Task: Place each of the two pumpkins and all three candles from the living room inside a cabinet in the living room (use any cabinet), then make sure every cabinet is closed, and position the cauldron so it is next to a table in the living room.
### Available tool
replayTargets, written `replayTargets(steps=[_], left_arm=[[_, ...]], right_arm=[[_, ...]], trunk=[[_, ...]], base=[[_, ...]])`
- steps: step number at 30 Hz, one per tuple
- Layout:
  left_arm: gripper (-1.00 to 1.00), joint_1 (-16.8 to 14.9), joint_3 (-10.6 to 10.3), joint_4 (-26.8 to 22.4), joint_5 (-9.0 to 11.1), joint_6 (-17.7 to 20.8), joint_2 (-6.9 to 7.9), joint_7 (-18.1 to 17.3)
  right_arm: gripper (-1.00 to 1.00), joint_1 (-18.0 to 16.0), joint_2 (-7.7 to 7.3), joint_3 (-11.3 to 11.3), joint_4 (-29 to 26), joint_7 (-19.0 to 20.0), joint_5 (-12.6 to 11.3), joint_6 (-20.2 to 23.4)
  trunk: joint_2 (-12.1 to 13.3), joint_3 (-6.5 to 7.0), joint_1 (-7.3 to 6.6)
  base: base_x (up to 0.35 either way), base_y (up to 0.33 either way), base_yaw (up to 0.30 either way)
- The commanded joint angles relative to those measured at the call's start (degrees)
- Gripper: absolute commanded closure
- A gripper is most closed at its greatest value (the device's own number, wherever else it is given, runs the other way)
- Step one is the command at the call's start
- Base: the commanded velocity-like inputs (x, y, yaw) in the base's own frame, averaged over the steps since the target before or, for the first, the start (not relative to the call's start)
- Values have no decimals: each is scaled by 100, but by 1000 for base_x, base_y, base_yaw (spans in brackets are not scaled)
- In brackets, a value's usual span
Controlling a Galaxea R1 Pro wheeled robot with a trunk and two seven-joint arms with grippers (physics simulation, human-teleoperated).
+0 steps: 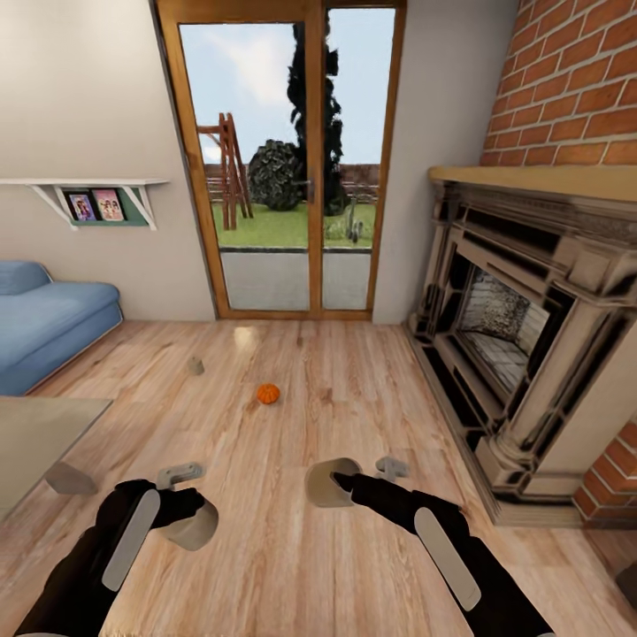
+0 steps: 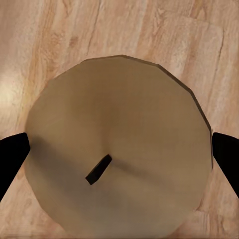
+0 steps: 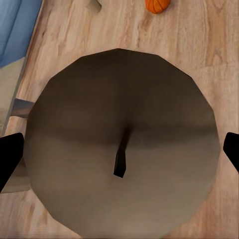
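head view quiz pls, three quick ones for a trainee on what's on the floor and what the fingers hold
1. True or false: the small orange ribbed pumpkin lies on the wooden floor.
2. How many stubby beige candles show in the head view?
3. What do the fingers of the left gripper hold? A a pumpkin, B a candle, C nothing.

Key: 1 true. 2 three: one in the left gripper, one in the right gripper, one loose on the floor. 3 B.

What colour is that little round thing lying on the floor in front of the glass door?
Bright orange: it is a pumpkin, clearest in the head view.
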Motion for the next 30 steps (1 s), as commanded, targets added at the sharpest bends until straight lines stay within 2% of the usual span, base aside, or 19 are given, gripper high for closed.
replayTargets(steps=[1,4,17,26,30], left_arm=[[100,-4,-5,-4,54,18,-1,51],[100,-4,-10,-4,54,18,-2,51],[100,-4,-77,20,83,9,-2,69],[100,-12,-117,676,58,-16,1,98],[100,-76,-102,1373,24,-179,49,91]], right_arm=[[100,-3,-4,4,-4,7,-3,18],[100,-2,-4,14,-1,-2,-2,18],[100,-4,-4,-4,17,-22,9,27],[100,-3,-10,-9,196,-27,18,65],[100,-3,-15,-12,175,-28,18,112]], trunk=[[38,13,-23],[159,67,-89],[159,67,-89],[159,67,-89],[159,67,-89]], base=[[0,0,279],[0,0,283],[0,0,287],[0,0,289],[0,0,290]])
